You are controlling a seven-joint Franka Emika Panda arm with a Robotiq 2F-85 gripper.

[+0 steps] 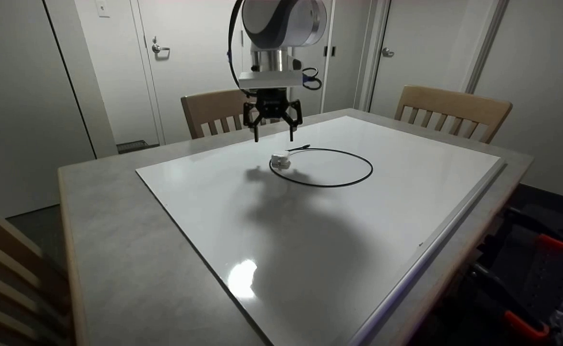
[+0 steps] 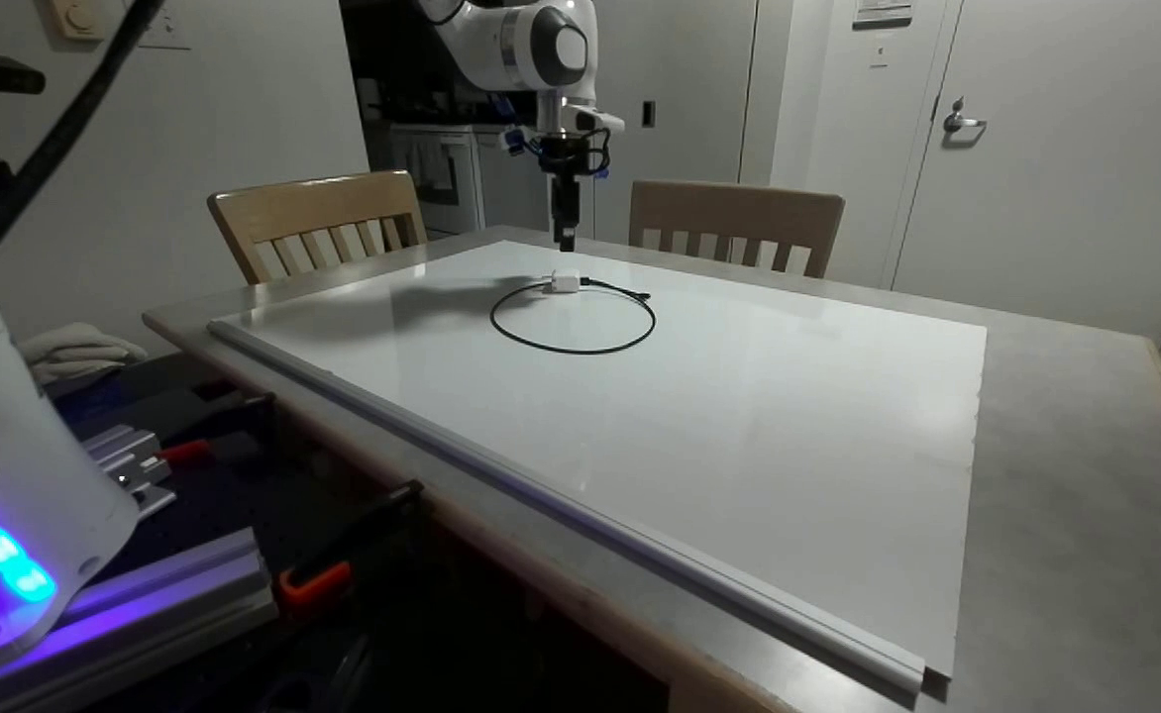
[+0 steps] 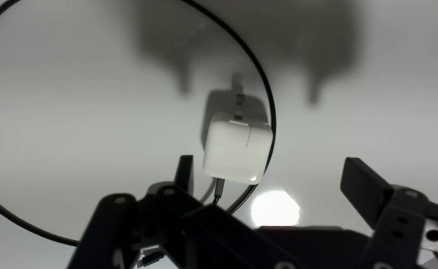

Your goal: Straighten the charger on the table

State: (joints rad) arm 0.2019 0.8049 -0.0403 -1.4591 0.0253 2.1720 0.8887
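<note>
Charger [image 1: 329, 186] on desk [image 1: 108, 235]; cable [image 2: 585, 353] in wide loop, longer axis L–R in both ext. views. White block [image 3: 237, 149] at loop edge: prong [image 3: 240, 99] twd top of wrist view, plug [image 3: 219, 188] opp. side. Gripper [image 1: 274, 138] spread, above block.

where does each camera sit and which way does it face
An exterior view: apparently above a corner of the table, looking across to a door; the arm and open pincer show.
An exterior view: beside the robot base, facing across the table toward two chairs; base, arm and pincer show.
Wrist view: on the arm, facing down at the white charger block and cable; pincer shows.
Both exterior views share table, arm, pincer, charger block and cable.
</note>
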